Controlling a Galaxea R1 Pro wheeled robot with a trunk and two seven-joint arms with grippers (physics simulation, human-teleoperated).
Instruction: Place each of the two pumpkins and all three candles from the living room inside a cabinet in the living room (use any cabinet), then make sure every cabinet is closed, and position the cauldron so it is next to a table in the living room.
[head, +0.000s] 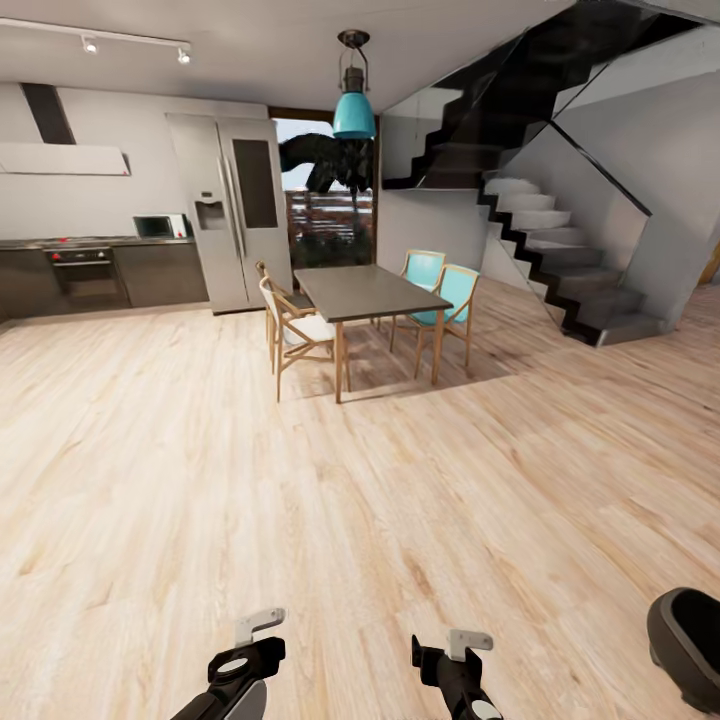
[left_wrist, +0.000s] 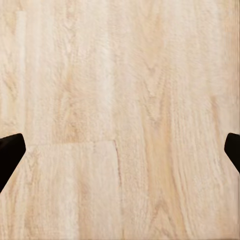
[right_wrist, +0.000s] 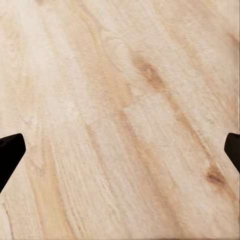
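At near right, cauldron (head: 688, 645) sits on wood floor (head: 360, 520), just right of right hand (head: 452, 655). Left hand (head: 250, 650) and right hand: both spread wide, empty. Risk: base clips cauldron when turning.

Pale blond plank grain is seen across the floor (head: 300, 480). A dark grey top is carried by the dining table (head: 365, 290), teal seats by two chairs (head: 450, 295), a teal shade by the lamp (head: 354, 113). The cauldron (head: 690, 640) is rendered near-black.
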